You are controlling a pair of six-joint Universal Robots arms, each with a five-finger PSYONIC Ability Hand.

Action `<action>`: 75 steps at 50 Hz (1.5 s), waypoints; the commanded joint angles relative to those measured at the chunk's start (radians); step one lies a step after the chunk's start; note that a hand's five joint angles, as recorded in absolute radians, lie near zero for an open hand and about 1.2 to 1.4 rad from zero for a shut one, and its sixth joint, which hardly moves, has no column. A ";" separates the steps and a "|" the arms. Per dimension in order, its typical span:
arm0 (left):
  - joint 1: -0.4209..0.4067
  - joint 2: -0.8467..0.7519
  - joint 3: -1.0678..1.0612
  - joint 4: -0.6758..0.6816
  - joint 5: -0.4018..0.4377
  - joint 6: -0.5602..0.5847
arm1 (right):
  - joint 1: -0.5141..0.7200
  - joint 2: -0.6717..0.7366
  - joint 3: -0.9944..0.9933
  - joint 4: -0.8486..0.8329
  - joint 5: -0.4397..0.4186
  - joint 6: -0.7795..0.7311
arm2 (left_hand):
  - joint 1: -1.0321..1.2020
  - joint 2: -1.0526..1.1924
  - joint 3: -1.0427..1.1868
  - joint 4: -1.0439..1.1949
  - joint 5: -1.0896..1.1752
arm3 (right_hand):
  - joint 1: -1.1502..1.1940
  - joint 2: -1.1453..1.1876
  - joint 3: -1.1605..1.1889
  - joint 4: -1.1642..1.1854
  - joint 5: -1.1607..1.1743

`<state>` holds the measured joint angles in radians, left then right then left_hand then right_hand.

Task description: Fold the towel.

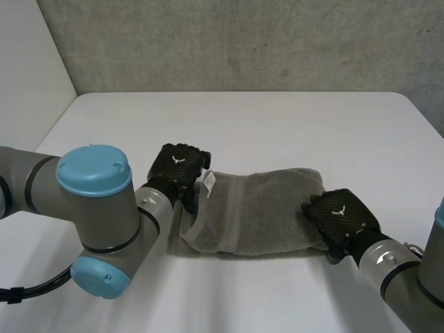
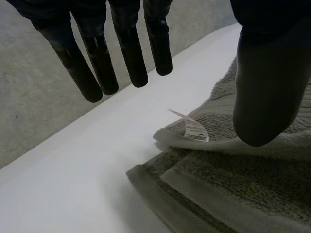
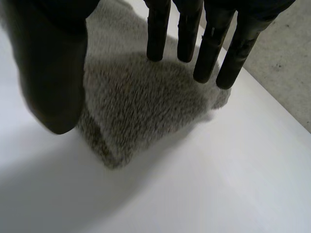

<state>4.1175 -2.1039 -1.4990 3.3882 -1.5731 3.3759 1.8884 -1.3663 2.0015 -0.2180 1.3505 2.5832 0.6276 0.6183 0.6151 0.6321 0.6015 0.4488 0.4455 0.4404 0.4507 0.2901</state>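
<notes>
The grey towel (image 1: 257, 211) lies folded on the table (image 1: 277, 125), between my two hands. My left hand (image 1: 177, 166) hovers at its label (image 2: 194, 128) end, fingers straight, gripping nothing — right hand (image 1: 341, 216) over the other end, likewise.

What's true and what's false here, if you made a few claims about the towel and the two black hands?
1. The grey towel lies on the white table. True.
2. The left hand grips the towel in a fist. False: its fingers are straight, beside the end with the white label.
3. The right hand is at the towel's opposite end. True.
4. The towel lies spread in a single layer. False: it is folded, with layers showing at the label end.
</notes>
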 commanded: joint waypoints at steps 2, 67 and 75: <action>0.010 0.054 -0.036 -0.003 -0.002 -0.001 | 0.000 0.055 0.013 -0.066 0.019 -0.025 | -0.094 -0.085 -0.082 -0.099 -0.243 | 0.452 0.456 0.461 0.450 0.436; 0.185 0.325 -0.089 0.045 -0.048 -0.277 | 0.325 0.020 -0.337 0.016 0.055 0.135 | -0.112 -0.102 -0.099 -0.116 -0.260 | -0.274 -0.271 -0.266 -0.276 -0.290; 0.071 0.168 -0.052 0.013 -0.090 -0.374 | 0.235 0.033 -0.342 0.020 0.055 0.270 | -0.112 -0.102 -0.099 -0.116 -0.260 | -0.274 -0.271 -0.266 -0.276 -0.290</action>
<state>4.2795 -1.8239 -1.5714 3.4276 -1.6387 3.0519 2.1949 -1.3515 1.6678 -0.2040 1.4058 2.7482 0.6170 0.6086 0.6053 0.6227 0.5906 0.2324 0.2486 0.2457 0.2597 0.0595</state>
